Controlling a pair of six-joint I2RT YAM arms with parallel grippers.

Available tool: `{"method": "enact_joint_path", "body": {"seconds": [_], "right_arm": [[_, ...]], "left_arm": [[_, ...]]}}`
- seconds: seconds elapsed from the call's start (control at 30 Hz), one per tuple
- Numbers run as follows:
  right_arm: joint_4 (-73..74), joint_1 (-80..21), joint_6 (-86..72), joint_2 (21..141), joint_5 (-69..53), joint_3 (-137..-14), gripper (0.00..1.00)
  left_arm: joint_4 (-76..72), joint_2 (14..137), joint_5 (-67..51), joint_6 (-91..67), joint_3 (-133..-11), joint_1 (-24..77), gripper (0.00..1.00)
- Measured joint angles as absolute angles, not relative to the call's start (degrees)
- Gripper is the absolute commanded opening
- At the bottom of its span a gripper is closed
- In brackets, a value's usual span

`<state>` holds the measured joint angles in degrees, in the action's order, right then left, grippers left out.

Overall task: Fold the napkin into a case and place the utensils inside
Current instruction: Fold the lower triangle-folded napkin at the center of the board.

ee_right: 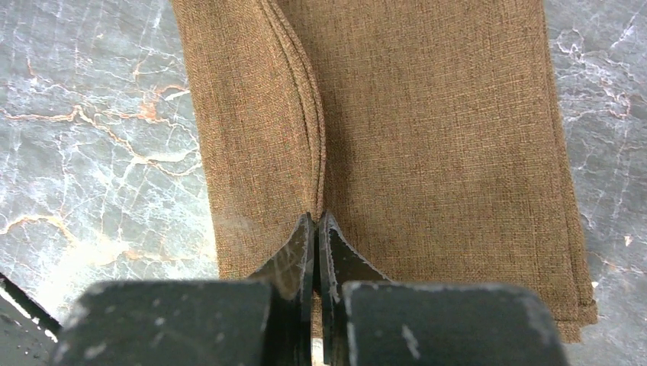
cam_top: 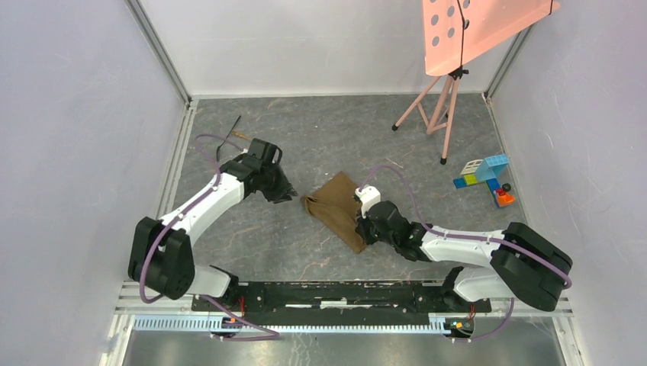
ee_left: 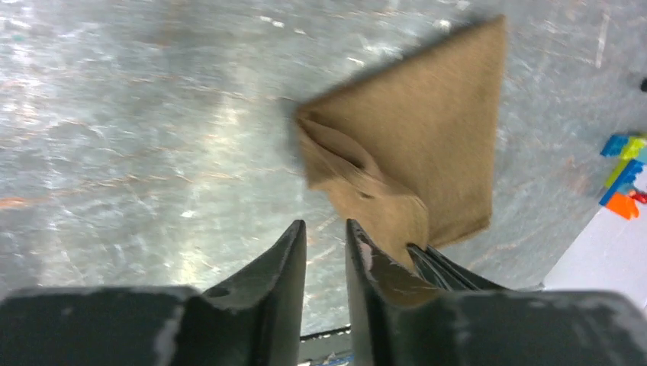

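The brown napkin [cam_top: 336,207] lies only partly folded at the table's middle. My right gripper [cam_top: 365,223] is at its near end, shut on a raised ridge of cloth layers [ee_right: 317,216]. My left gripper [cam_top: 285,195] is just left of the napkin, apart from it, with its jaws a little open and empty [ee_left: 324,225]. The napkin [ee_left: 427,130] shows ahead and to the right of it. A thin black utensil [cam_top: 229,131] and a small gold spoon [cam_top: 243,136] lie at the far left, behind the left arm.
Coloured toy blocks [cam_top: 484,177] lie at the right by the wall. A pink tripod stand [cam_top: 439,107] with a perforated board stands at the back right. White walls close the table on three sides.
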<state>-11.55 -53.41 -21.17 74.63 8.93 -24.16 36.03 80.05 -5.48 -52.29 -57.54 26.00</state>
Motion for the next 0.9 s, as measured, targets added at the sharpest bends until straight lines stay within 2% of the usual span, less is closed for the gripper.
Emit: {"method": "enact_joint_path", "body": {"seconds": [0.17,0.9], "right_arm": [[-12.0,-52.8,-21.2,74.6,7.6,-24.2,0.0],[-12.0,-50.0,-21.2,74.9,5.0,-24.2,0.0]], "left_arm": [[31.9,82.4,-11.8,-51.4,-52.1,21.7,0.12],[21.3,98.3,-21.7,-50.8,-59.7,22.0,0.12]]}}
